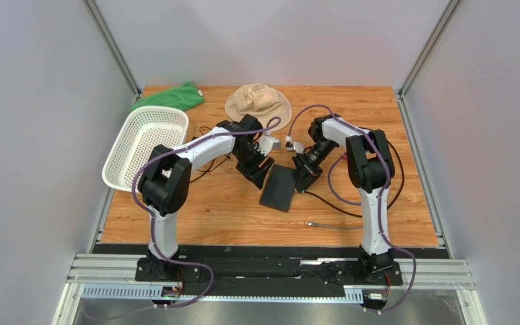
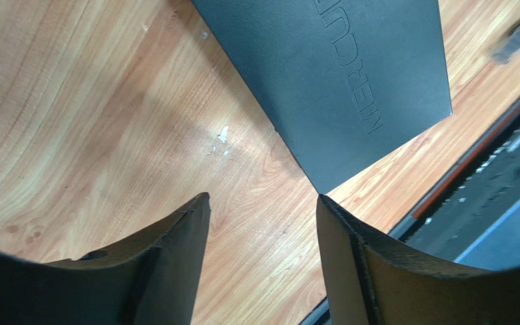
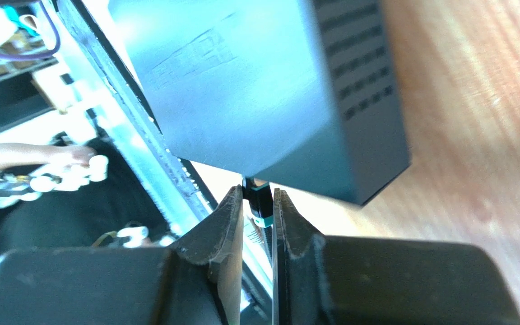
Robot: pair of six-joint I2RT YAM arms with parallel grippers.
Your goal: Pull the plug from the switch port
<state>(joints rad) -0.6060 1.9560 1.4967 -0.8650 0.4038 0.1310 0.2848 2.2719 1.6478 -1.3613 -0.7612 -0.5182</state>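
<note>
top cam, switch: the switch (image 1: 280, 187) lies flat in the middle of the desk (image 1: 195, 217), right between both arms, white basket (image 1: 144, 145) off to the left
left wrist cam, tool: left tool (image 2: 263, 203) is spread wide with nothing in it, switch corner just past the tips
right wrist cam, tool: right tool (image 3: 258, 206) is pinched tight on the plug (image 3: 258, 195), which sits right at the switch's edge

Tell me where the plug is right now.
In the right wrist view the plug sits pinched in the right claw, against an edge of the switch, mid-table in the top view.
</note>
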